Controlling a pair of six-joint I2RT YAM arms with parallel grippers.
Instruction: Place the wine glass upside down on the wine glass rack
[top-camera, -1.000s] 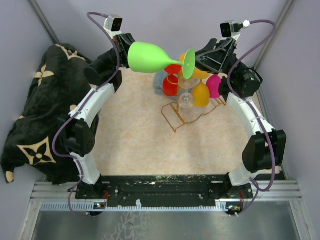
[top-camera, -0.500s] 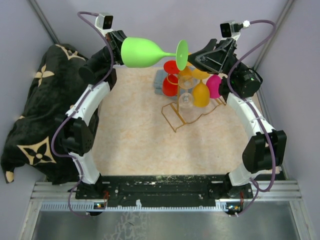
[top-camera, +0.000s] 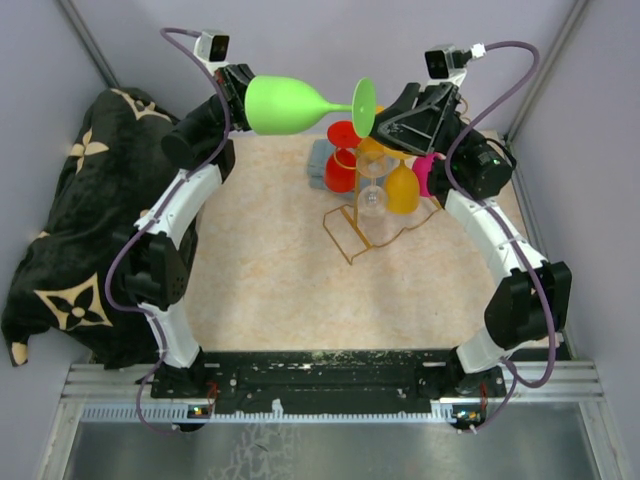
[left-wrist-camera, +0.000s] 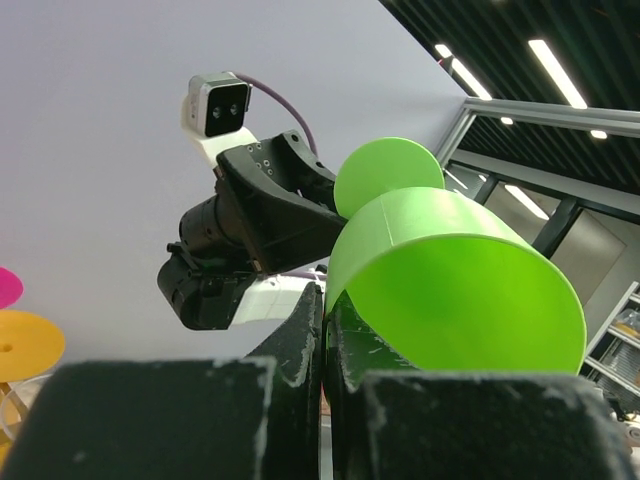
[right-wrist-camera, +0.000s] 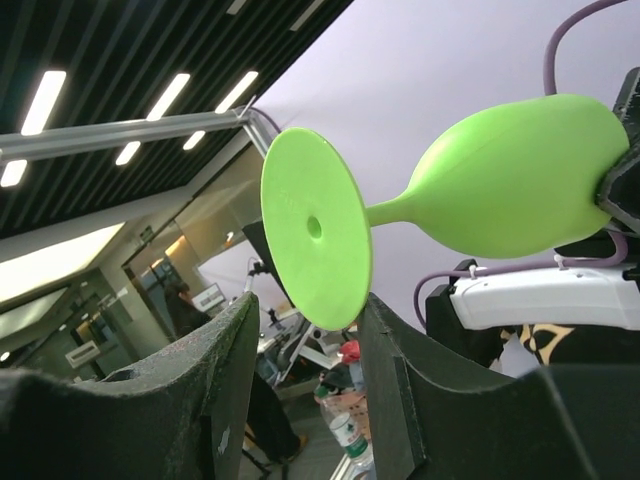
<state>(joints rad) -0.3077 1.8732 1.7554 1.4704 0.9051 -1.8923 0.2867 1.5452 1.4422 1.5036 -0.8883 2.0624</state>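
Note:
A lime-green wine glass (top-camera: 290, 103) lies horizontal in the air above the table's far edge, bowl to the left and foot (top-camera: 363, 107) to the right. My left gripper (left-wrist-camera: 325, 300) is shut on the bowl's rim (left-wrist-camera: 460, 280). My right gripper (right-wrist-camera: 305, 310) is open, with one finger on either side of the glass's round foot (right-wrist-camera: 315, 240). I cannot tell whether a finger touches the foot. The gold wire wine glass rack (top-camera: 362, 232) stands on the table below and in front of the foot.
Red (top-camera: 342, 170), orange (top-camera: 402, 188), pink (top-camera: 428, 172) and clear (top-camera: 372, 200) glasses hang upside down in the rack. A grey object (top-camera: 318, 165) lies behind them. A black flower-patterned blanket (top-camera: 70, 230) is heaped at the left. The table mat (top-camera: 270, 270) is beige.
The left arm drew the green glass a little left and levelled it. The right gripper moved left, and its open fingers now straddle the foot.

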